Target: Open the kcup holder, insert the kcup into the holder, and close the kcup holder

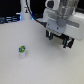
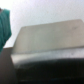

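The kcup is seen standing alone on the white table, well apart from the gripper, so insertion is judged not yet done. The gripper is seen low over the table w/ nothing gripped in the exterior view; whether its fingers are spread or closed can't be told. A boxy, flat-topped block, prob. the kcup holder, is shown close-up in the wrist view w/ no tray pulled out, so opening, inserting & closing are all judged left.
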You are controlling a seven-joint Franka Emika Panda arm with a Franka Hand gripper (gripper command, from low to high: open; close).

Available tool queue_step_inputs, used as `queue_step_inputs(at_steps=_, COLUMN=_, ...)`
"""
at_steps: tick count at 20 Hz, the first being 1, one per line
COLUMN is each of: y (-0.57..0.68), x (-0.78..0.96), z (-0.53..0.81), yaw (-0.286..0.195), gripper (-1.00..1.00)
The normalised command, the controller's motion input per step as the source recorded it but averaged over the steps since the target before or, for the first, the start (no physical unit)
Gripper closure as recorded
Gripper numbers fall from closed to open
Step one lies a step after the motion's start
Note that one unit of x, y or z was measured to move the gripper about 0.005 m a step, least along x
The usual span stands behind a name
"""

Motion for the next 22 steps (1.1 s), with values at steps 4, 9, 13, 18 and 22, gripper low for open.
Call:
queue_step_inputs(at_steps=4, y=-0.42, x=0.04, z=0.41, yaw=-0.268, gripper=-1.0)
queue_step_inputs(at_steps=9, y=-0.36, x=-0.01, z=0.35, yaw=-0.298, gripper=-1.0)
queue_step_inputs(at_steps=13, y=-0.37, x=-0.05, z=0.26, yaw=-0.302, gripper=-1.0)
queue_step_inputs(at_steps=18, y=-0.44, x=-0.07, z=0.09, yaw=-0.294, gripper=-1.0)
queue_step_inputs(at_steps=22, y=-0.47, x=-0.11, z=0.01, yaw=-0.279, gripper=-1.0)
